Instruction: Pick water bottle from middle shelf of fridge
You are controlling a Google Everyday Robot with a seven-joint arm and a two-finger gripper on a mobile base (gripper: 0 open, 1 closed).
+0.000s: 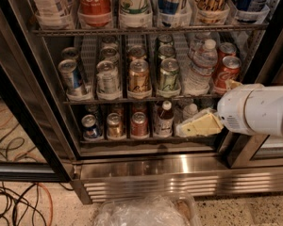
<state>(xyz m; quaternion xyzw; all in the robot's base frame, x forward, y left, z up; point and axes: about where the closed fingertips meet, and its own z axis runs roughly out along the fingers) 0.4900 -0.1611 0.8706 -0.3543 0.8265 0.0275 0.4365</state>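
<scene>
The fridge (146, 171) stands open in front of me with its wire racks in view. The water bottle (200, 66), clear ribbed plastic with a white cap, stands upright on the middle shelf (113, 100) in the second lane from the right, between a green can (169, 75) and red cans (226, 72). My gripper (198, 125), cream-coloured on a white arm, comes in from the right. It sits below the bottle, in front of the bottom rack, and is not touching the bottle.
A small dark bottle with a red neck band (165, 118) and a white-capped bottle (190, 110) stand on the bottom rack beside the gripper. Cans fill the top rack (132, 29). A crumpled plastic bag (146, 213) and cables (12, 204) lie on the floor.
</scene>
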